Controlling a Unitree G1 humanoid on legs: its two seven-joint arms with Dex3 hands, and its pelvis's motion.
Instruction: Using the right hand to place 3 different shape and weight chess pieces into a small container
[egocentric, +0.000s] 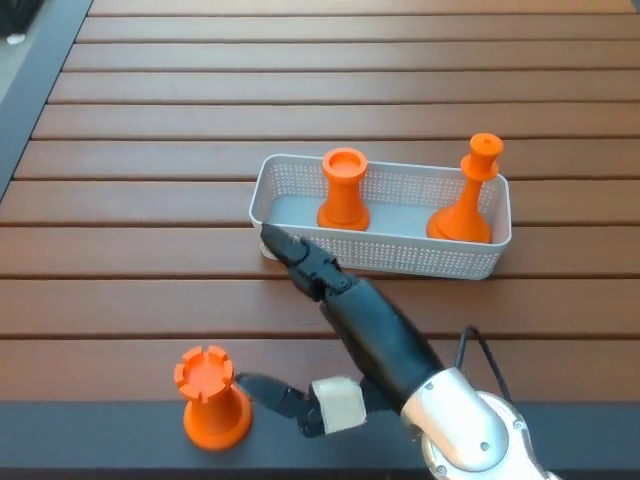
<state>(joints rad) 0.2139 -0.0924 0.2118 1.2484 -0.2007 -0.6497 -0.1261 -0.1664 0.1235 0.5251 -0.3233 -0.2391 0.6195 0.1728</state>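
Observation:
An orange rook-shaped chess piece (211, 396) stands upright near the table's front edge at the lower left. My right hand (345, 335) reaches toward it from the right, open, its thumb tip close beside the rook's base and its long fingers stretched up toward the basket corner. The white mesh basket (385, 253) holds two upright orange pieces: a short round-topped one (343, 188) at its left and a taller blunt-topped one (466, 193) at its right. My left hand does not show.
Brown wooden slats make up the table (150, 120). A dark edge strip runs along the front, just under the rook. A grey floor strip lies at the far left.

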